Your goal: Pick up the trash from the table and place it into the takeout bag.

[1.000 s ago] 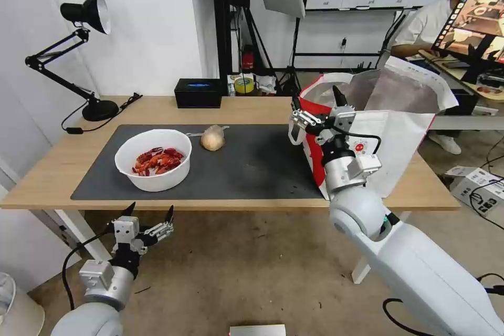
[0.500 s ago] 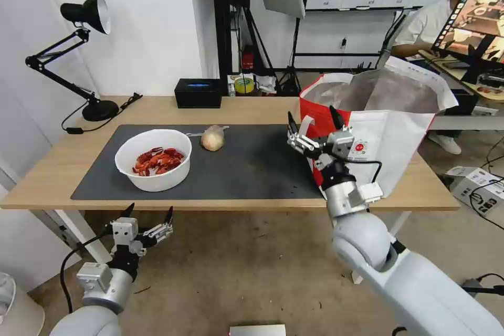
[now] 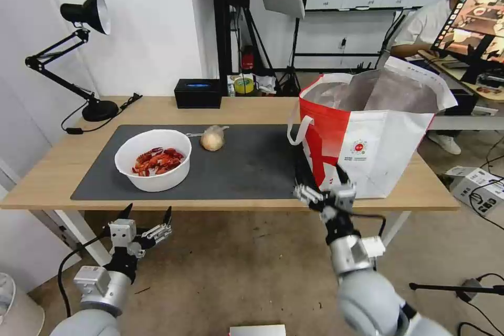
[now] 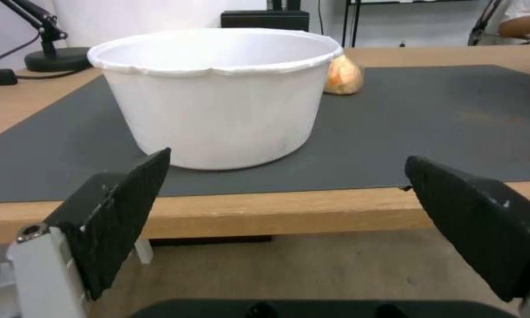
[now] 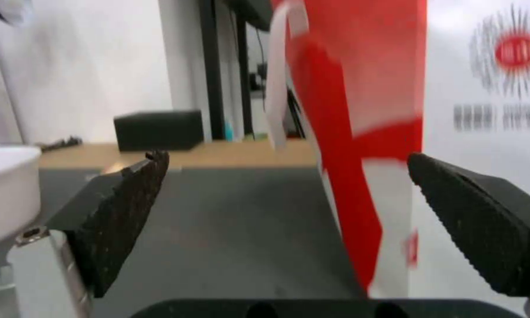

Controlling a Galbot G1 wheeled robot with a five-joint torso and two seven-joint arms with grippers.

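Note:
On the dark mat of the table stands the white bowl of red crayfish shells, with the bagged beige bun just behind it to the right. The takeout bag stands open at the table's right end, foil lining showing. My right gripper is open and empty at the front edge, just below the bag's red corner. My left gripper hangs open below the front edge, facing the bowl and the bun behind it.
A black desk lamp stands at the back left corner with its cable on the wood. A black box sits at the back edge. A tripod and stands crowd behind the table. A cardboard box lies on the floor at right.
My right arm has drawn back and down from the bag's front face to the table's front edge, still open. The left arm has barely moved.

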